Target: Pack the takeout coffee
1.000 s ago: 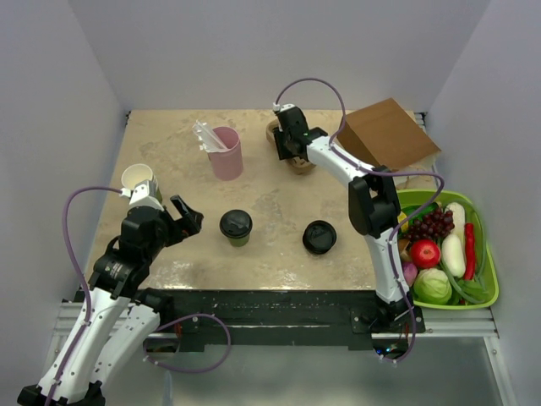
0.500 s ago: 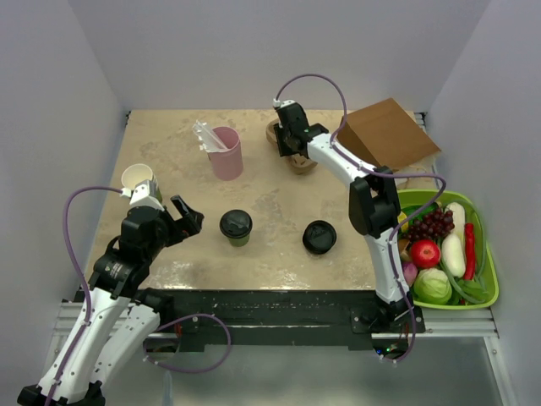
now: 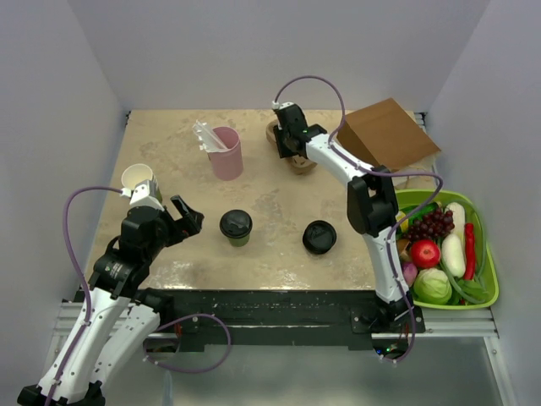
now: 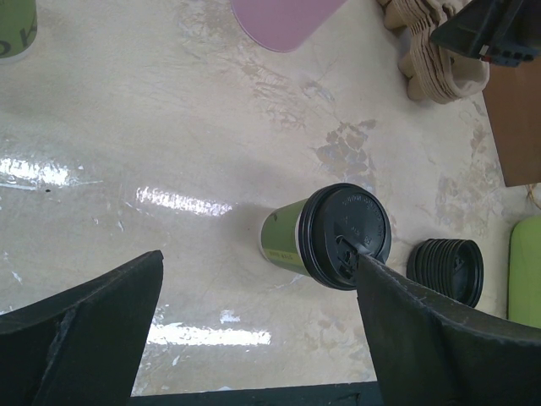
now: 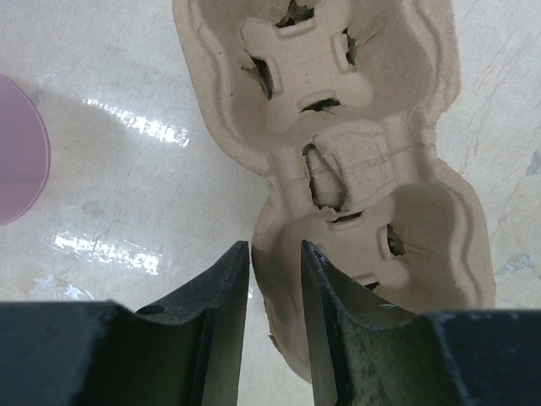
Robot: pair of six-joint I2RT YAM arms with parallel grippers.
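Takeout coffee [image 4: 325,241] stands untouched; my left jaws gape wide and empty. Only the right wrist view shows my right jaws narrowed astride the carrier [image 5: 338,127] rim, and I cannot tell whether they grip it.

- Carrier [image 3: 301,163]: in the top view, largely hidden under the right gripper [image 3: 291,148]. In the right wrist view it is cut off at the top edge. Its rim runs between the fingers [image 5: 211,321]; pad contact not determinable.
- Left gripper [image 4: 259,258]: both fingers cut off at the bottom edge and out of focus.
- Coffee [image 4: 338,237]: lid edge overlapped by one finger [image 4: 423,338].
- Lids [image 4: 448,269]: near side behind the same finger.
- Pink cup [image 4: 283,15]: cropped at the top edge. White items [image 3: 204,135] in it not identifiable.
- Bag [image 4: 517,127] and basket [image 4: 529,271]: cropped at the right edge.
- Open cup [image 4: 13,34]: cropped at the corner.
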